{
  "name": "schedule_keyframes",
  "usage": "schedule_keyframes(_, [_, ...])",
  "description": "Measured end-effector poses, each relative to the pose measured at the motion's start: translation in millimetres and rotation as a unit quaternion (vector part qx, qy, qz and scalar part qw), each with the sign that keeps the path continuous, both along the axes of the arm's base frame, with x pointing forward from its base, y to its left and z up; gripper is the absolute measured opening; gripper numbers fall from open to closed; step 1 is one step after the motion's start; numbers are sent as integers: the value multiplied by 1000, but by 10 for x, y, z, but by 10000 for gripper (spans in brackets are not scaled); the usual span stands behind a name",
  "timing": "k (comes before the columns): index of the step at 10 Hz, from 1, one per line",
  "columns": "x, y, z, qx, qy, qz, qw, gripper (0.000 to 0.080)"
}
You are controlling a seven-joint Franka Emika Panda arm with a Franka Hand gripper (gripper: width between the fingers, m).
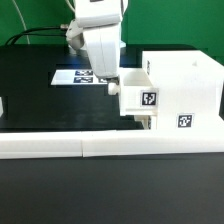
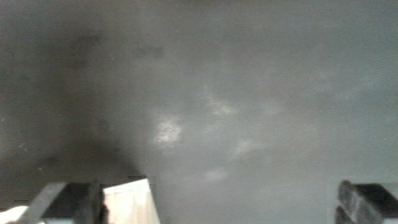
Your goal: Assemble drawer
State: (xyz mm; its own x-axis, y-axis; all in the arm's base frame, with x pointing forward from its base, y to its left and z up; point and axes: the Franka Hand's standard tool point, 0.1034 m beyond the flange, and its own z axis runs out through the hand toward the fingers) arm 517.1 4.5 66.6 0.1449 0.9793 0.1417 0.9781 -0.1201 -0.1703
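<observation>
Toward the far right corner of the black table [image 1: 30, 100] stands the white case [image 1: 185, 85] of the drawer, its open front facing the exterior view's left. One tagged tray [image 1: 138, 98] sits partly pushed into that opening, its tag facing the camera, and the case carries a second tag low on its near side. The gripper [image 1: 108, 85] hangs just at the tray's outer end, touching or almost touching it; whether contact is made cannot be told. Behind it, toward the table's far edge, lies the marker board [image 1: 72, 75]. White border rails [image 1: 80, 147] run along the near edge.

From the wrist view, the fingers [image 2: 128, 203] stand wide apart with a white piece showing between them, beside the left finger, and blurred grey surface ahead, so the gripper appears to hold nothing.

The likely step is backing the open gripper away from the tray. If a later push lands off-centre, the tray could skew and jam against the case's walls. Pressing too hard might slide the whole case toward the table's right edge instead of seating the tray.
</observation>
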Motion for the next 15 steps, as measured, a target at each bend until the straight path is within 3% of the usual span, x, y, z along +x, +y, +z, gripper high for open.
schedule_keyframes(4, [-20, -312, -55, 7, -4, 31, 999, 649])
schedule_keyframes(5, [44, -335, -48, 9, -5, 33, 999, 649])
schedule_keyframes(6, [109, -333, -32, 7, -8, 38, 999, 649])
schedule_keyframes(10, [93, -335, -50, 8, -6, 37, 999, 649])
schedule_keyframes(12, [203, -328, -44, 13, -15, 62, 998, 649])
schedule_keyframes(15, [292, -203, -57, 13, -13, 41, 999, 649])
